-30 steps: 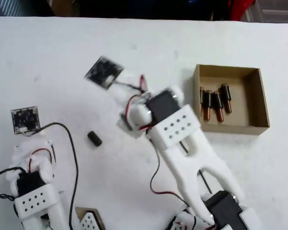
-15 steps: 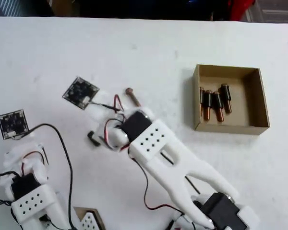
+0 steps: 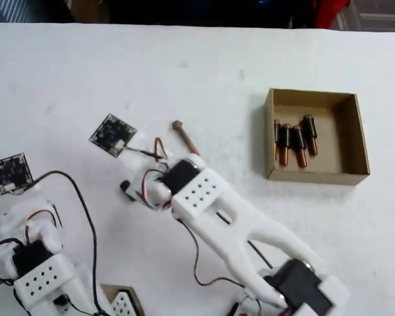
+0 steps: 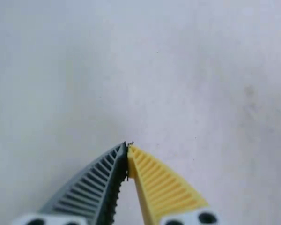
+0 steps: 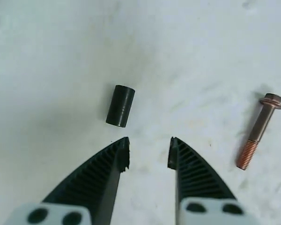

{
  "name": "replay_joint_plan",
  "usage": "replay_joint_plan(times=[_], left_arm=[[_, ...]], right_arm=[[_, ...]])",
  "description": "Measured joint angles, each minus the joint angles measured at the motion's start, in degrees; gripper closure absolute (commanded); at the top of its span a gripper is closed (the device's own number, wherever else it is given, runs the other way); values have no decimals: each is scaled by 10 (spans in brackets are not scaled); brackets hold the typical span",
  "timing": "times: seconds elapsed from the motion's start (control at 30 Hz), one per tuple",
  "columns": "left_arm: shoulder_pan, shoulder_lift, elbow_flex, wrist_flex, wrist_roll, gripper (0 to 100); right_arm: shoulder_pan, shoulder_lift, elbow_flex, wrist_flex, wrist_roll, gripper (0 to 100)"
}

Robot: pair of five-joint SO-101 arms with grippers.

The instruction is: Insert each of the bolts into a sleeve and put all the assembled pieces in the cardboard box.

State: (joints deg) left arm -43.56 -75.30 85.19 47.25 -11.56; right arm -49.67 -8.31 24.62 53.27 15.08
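A short black sleeve (image 5: 120, 105) lies on the white table just beyond my right gripper (image 5: 148, 152), which is open with nothing between its fingers. A copper bolt (image 5: 260, 131) lies off to one side of it. From above, the right arm (image 3: 201, 194) stretches from the bottom right towards the sleeve (image 3: 126, 189), and the bolt (image 3: 182, 136) lies just beyond the arm. The cardboard box (image 3: 355, 138) at the right holds several assembled pieces (image 3: 293, 141). My left gripper (image 4: 127, 149) is shut on nothing, over bare table. The left arm (image 3: 36, 263) sits at the bottom left.
Black cables (image 3: 85, 210) loop from the left arm across the table near the sleeve. A small cardboard piece (image 3: 122, 299) sits at the front edge between the arms. The table's far strip is bare white surface.
The right arm swung left from beside the box to the sleeve, uncovering the bolt. The left arm drifted slightly left and towards the front.
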Motion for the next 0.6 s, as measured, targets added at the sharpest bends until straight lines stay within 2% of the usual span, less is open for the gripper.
replay_joint_plan(times=[0.23, 0.43, 0.6], left_arm=[[-3, 0, 0, 0, 0, 978], [-56, 0, 0, 0, 0, 978], [-73, 0, 0, 0, 0, 978]], right_arm=[[-1, 86, -46, -13, -1, 896], [-19, 165, -120, 7, -2, 896], [-28, 234, -192, 27, -24, 896]])
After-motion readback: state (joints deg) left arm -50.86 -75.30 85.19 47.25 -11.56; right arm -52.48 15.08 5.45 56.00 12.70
